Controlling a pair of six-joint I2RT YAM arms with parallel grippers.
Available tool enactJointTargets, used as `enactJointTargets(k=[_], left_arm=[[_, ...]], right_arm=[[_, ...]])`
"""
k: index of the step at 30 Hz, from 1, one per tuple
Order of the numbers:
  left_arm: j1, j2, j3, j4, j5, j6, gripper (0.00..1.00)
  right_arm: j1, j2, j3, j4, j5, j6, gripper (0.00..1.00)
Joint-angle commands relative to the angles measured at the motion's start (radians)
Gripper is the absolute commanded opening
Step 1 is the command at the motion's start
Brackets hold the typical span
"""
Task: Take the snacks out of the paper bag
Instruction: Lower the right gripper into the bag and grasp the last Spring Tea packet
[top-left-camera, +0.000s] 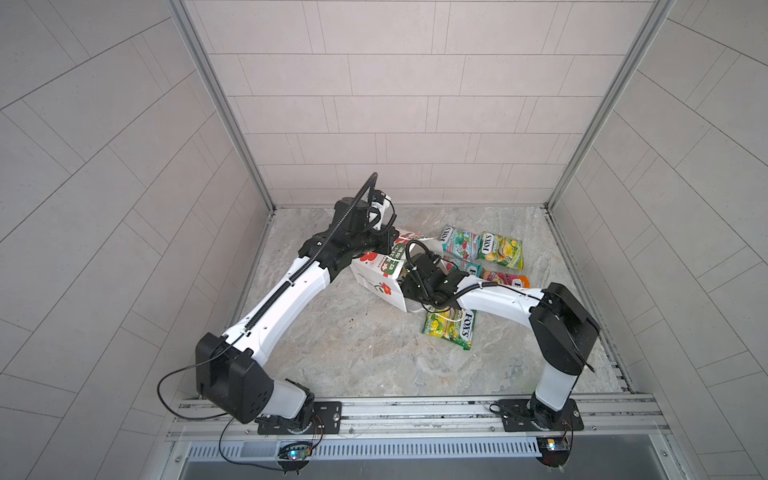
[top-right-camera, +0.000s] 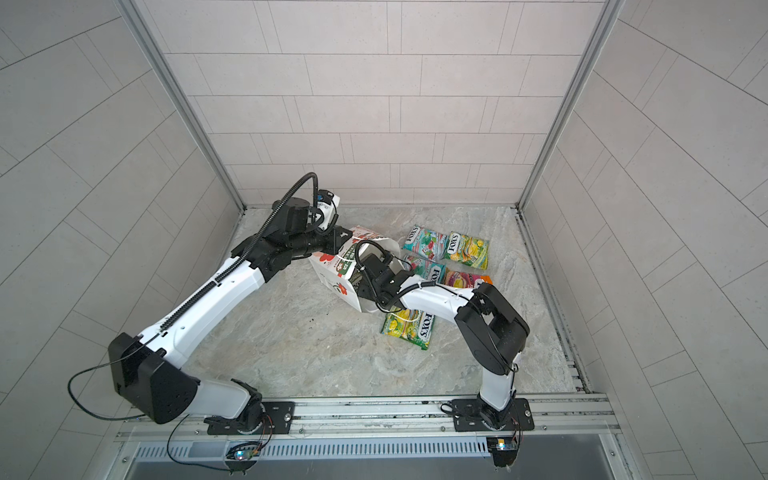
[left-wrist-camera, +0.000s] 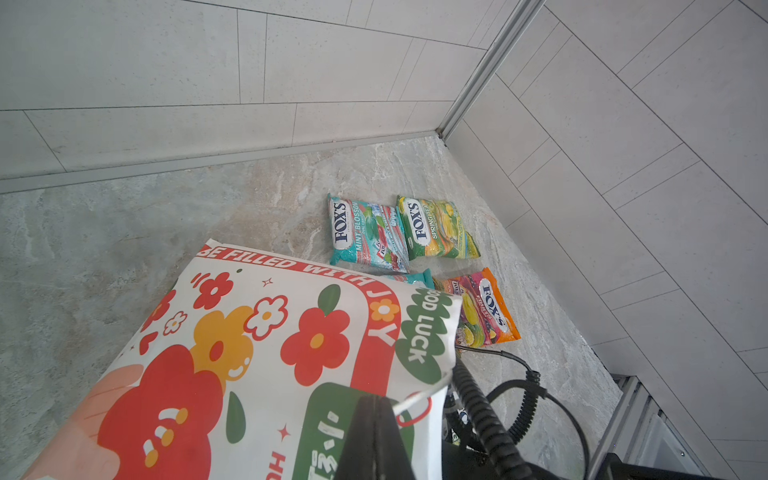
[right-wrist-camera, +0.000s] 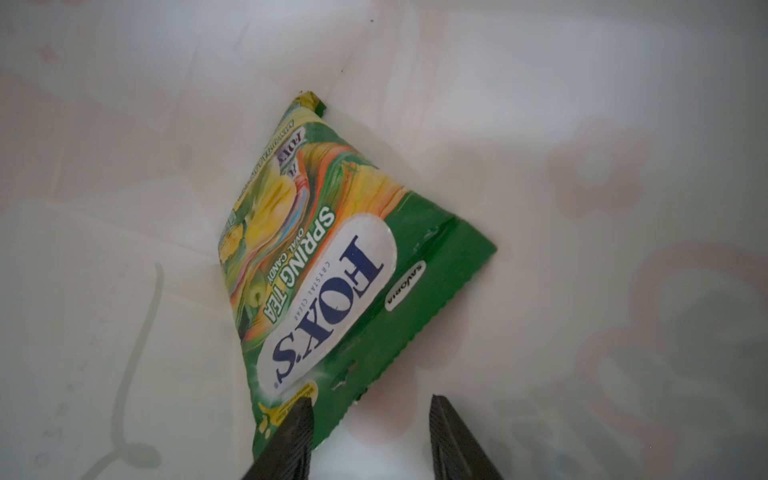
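The white paper bag (top-left-camera: 376, 276) (top-right-camera: 332, 276) with red flowers lies tilted on its side, mouth toward the right. My left gripper (left-wrist-camera: 372, 401) (top-left-camera: 389, 240) is shut on its white cord handle. My right gripper (right-wrist-camera: 371, 401) is open inside the bag (right-wrist-camera: 582, 124), and its fingers are hidden in both top views. A green-yellow snack (right-wrist-camera: 324, 266) lies in the bag just ahead of the jaws, one corner by a fingertip (right-wrist-camera: 303, 409). Outside lie a teal snack (top-left-camera: 459, 243) (left-wrist-camera: 365, 232), a green-yellow one (top-left-camera: 500, 249) (left-wrist-camera: 432, 228), an orange-red one (top-left-camera: 505, 279) (left-wrist-camera: 482, 307), a second teal one (top-left-camera: 465, 268) and another green-yellow one (top-left-camera: 451, 328).
The right arm's wrist (top-left-camera: 428, 280) fills the bag's mouth and lies over part of the nearer snacks. Tiled walls (top-left-camera: 374, 124) close in the back and both sides of the stone floor (top-left-camera: 353, 353). A metal rail (top-left-camera: 415, 415) with both arm bases runs along the front.
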Motion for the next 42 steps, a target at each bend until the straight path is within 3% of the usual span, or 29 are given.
enactJointTargets(k=[1, 22, 28, 33, 42], left_arm=[[0.001, -0.026, 0.001, 0.035, 0.028, 0.006, 0.0], [0.001, -0.055, -0.024, 0.095, 0.098, 0.005, 0.0], [0.001, -0.067, -0.033, 0.118, 0.118, 0.006, 0.0], [0.0, -0.073, -0.034, 0.103, 0.07, 0.008, 0.0], [0.006, -0.081, -0.04, 0.09, -0.013, 0.001, 0.0]], right_arm=[[0.0, 0.034, 0.032, -0.006, 0.047, 0.046, 0.47], [-0.023, 0.193, 0.081, 0.291, 0.039, 0.242, 0.36], [-0.024, 0.248, 0.103, 0.381, 0.017, 0.267, 0.28], [-0.023, 0.25, 0.104, 0.438, 0.009, 0.243, 0.0], [-0.021, 0.113, 0.039, 0.366, -0.009, 0.098, 0.0]])
